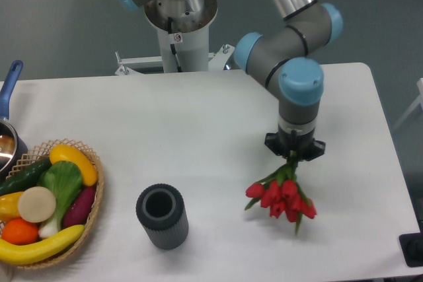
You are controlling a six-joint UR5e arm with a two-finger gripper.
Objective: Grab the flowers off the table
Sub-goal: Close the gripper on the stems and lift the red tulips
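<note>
Here, flowers: closed red buds, thin green stems.

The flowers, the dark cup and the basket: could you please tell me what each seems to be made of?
The flowers, hanging from the gripper, look artificial, perhaps fabric or plastic: uniform red buds, stiff green stems. The dark cup seems matte dark grey plastic or rubber, judging by its ribbed wall, though the material stays uncertain. The basket looks like woven wicker, with a tan lattice rim.

No readable text, labels or numbers.
</note>
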